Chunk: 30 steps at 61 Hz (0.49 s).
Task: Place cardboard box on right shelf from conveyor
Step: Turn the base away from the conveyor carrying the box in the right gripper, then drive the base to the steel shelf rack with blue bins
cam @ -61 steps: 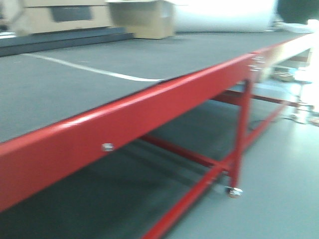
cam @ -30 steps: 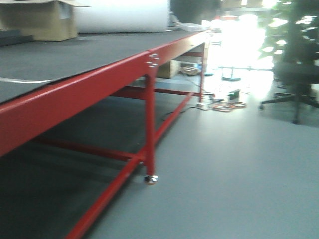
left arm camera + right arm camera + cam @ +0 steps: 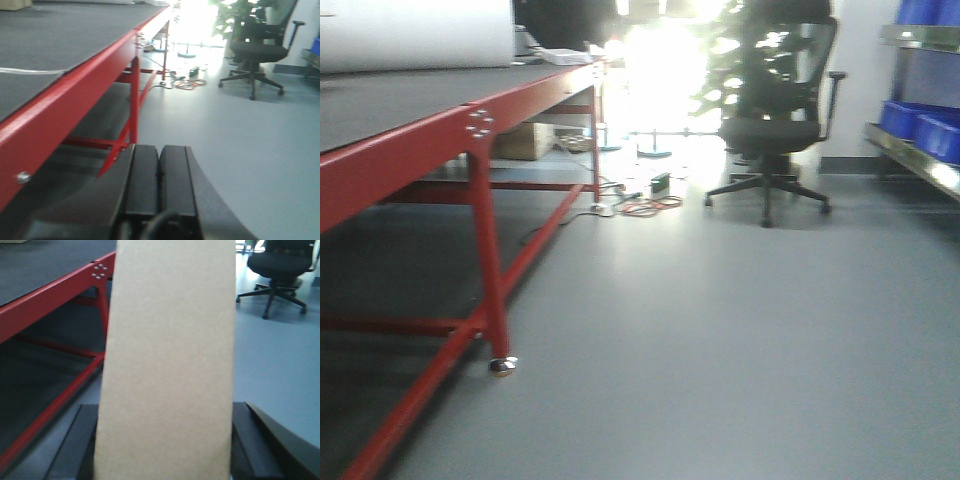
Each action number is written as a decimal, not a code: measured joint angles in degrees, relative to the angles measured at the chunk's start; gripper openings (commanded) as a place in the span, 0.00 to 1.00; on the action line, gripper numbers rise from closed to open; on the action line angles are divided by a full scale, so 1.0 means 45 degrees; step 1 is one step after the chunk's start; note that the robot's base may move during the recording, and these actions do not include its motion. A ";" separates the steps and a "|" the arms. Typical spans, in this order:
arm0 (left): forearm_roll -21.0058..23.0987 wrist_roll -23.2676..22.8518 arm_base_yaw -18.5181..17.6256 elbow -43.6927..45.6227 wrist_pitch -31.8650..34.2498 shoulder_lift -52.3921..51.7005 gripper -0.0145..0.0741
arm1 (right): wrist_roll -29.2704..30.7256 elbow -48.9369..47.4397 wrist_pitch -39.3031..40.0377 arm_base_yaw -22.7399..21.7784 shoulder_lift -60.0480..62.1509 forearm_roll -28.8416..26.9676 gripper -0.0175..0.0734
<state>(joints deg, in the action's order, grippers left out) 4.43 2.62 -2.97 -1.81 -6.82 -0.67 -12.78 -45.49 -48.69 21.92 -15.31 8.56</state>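
Right gripper was clamped on the plain tan-brown slab-like cardboard box, with black fingers on both sides and the box upright, filling the wrist view. Left gripper had its jaws together and held nothing. Box was off any surface, carried beside the red-framed table with dark grey top. Shiny stainless-steel right shelf showed only at the far right edge of the front view. Blue plastic bins sat on it, and a black office chair stood just left of it.

Judged step: transit to the shelf. To do it well, a firm squeeze was needed so the smooth faces wouldn't slip, and the box should be held upright. The route should go wide of the red table leg and the chair, then square up to the shelf before lifting over its front lip. Free space among the bins couldn't be told from here.
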 measured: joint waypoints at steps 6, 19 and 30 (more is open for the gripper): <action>0.0000 0.0000 0.0000 0.0000 0.0000 0.0000 0.03 | 0.0000 0.0000 0.0000 0.0000 0.0000 0.0000 0.37; 0.0000 0.0000 0.0000 0.0000 0.0000 0.0000 0.03 | 0.0000 0.0000 0.0000 0.0000 0.0026 0.0000 0.37; 0.0000 0.0000 0.0000 0.0000 0.0000 0.0000 0.03 | 0.0000 0.0000 -0.0050 -0.0019 0.0054 0.0000 0.37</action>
<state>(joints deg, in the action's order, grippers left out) 4.43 2.62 -2.97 -1.81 -6.82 -0.67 -12.78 -45.49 -48.92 21.84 -15.07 8.56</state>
